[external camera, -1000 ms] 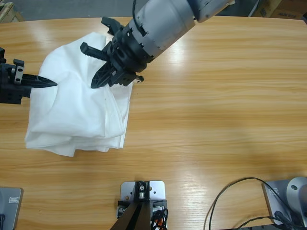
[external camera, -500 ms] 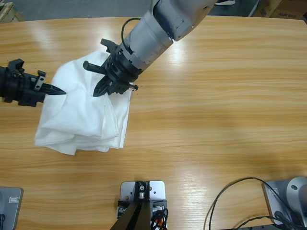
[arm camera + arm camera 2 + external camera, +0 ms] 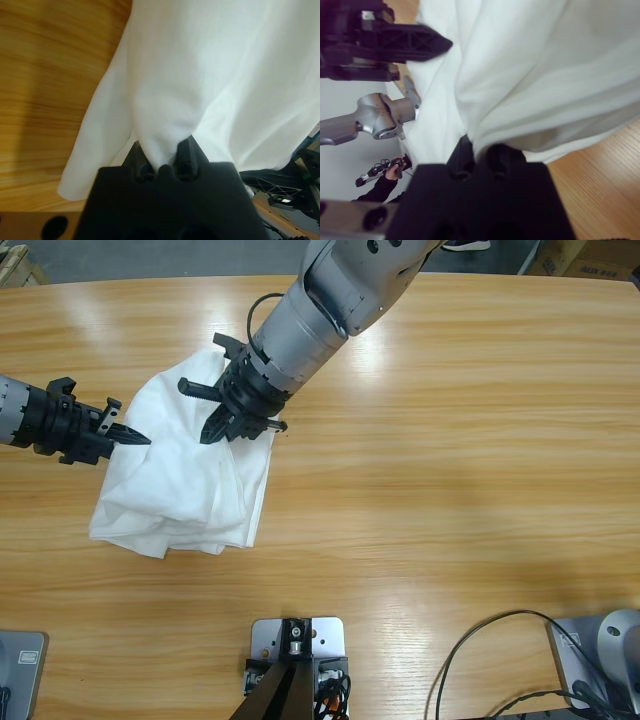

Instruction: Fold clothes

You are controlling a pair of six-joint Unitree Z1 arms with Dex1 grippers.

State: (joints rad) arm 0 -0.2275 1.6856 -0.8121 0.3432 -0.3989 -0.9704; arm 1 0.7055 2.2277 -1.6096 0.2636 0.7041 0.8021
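The shirt sits bunched on the tabletop, left of its middle. The left tool is clenched on the shirt's left edge; the right tool is clenched on cloth at its upper right. No lettering is readable on the shirt.
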